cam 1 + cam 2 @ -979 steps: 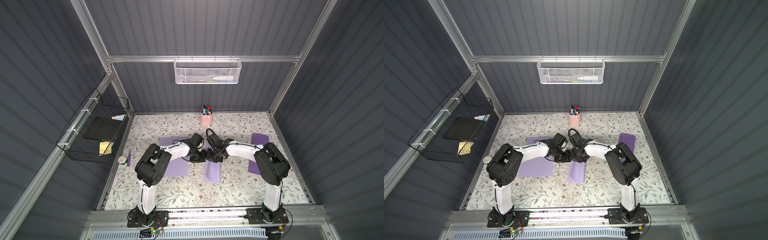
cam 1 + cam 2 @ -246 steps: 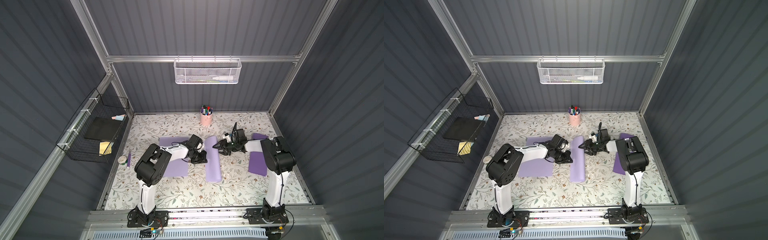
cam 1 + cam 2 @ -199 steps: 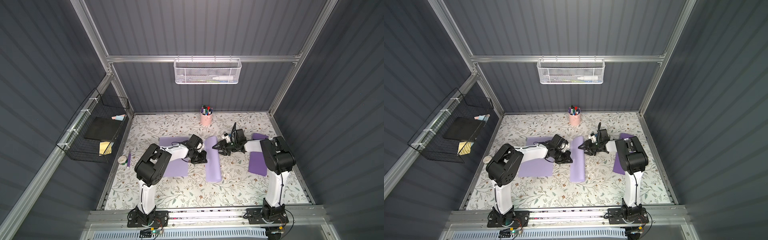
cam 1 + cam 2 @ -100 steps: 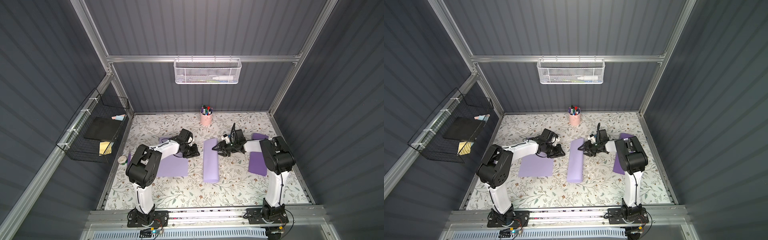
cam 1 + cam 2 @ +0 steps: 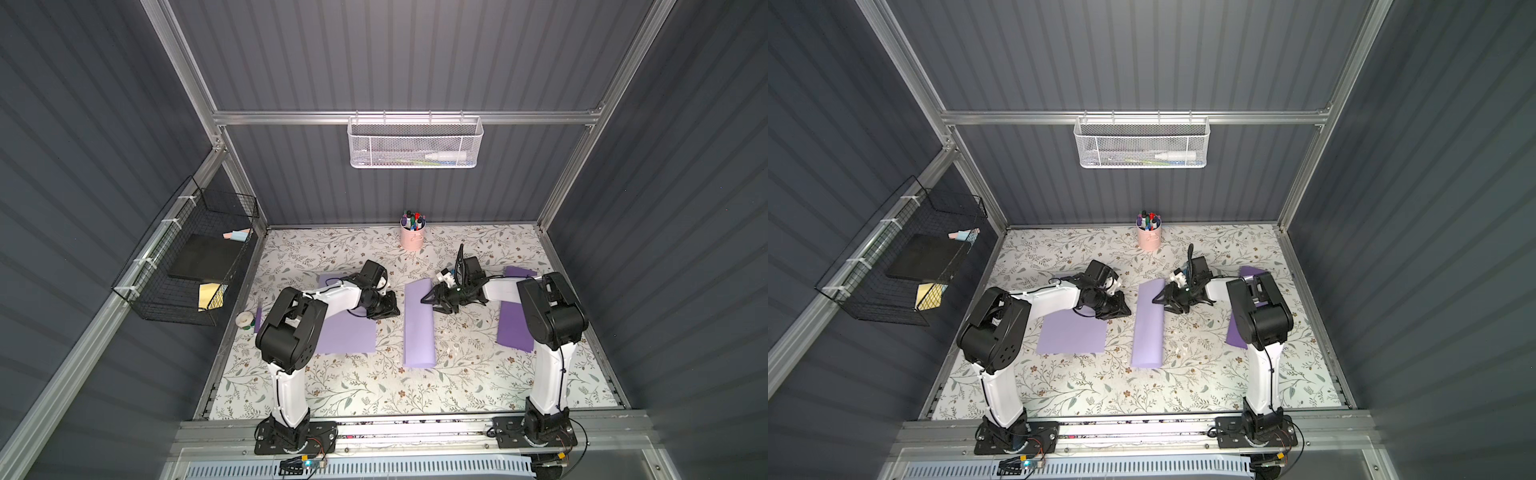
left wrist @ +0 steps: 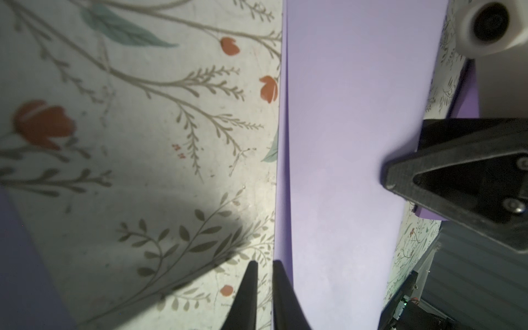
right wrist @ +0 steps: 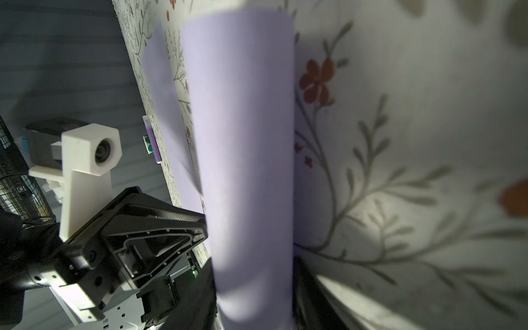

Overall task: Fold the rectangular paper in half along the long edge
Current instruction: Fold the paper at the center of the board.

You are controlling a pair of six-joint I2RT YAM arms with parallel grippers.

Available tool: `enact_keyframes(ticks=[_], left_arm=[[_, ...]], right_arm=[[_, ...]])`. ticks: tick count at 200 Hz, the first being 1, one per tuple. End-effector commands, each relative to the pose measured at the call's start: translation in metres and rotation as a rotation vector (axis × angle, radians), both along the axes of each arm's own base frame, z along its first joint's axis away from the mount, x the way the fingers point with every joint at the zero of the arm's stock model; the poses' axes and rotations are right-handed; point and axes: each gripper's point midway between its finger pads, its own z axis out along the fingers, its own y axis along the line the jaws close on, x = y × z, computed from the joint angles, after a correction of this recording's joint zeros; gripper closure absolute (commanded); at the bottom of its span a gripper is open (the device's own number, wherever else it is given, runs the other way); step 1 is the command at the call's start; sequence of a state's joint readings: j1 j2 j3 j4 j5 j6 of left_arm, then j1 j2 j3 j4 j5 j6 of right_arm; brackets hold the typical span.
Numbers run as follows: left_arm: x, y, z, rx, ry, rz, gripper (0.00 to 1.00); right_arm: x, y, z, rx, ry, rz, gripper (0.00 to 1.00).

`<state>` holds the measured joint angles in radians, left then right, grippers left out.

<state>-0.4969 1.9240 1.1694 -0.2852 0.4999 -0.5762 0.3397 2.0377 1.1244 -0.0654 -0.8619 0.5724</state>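
Step in hand: creasing. The lavender paper (image 5: 419,328) lies mid-table on the floral mat (image 5: 353,386), doubled into a long strip. It is thin and matte, and the fold side is rounded, not flat. Left gripper (image 5: 390,309) sits just beside the open edges, jaws almost together, empty. Right gripper (image 5: 428,300) is at the fold side, jaws part-way apart, paper apparently between them; I cannot tell if they pinch. Next, I judge: press along the fold, keeping the edges aligned.
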Motion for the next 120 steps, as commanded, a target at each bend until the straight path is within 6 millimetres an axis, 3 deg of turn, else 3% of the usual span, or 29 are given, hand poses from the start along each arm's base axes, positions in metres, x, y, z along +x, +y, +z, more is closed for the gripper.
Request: enact_keyframes(ticks=[1,120], left_arm=[[-0.006,-0.002,-0.013,0.004,0.034,-0.012,0.86],[-0.011,-0.004,-0.018,0.012,0.05,-0.022,0.87]], right_arm=[[-0.002,-0.001,-0.012,-0.04,0.018,0.012,0.56],[-0.003,-0.001,-0.026,-0.12,0.033,0.011,0.57]])
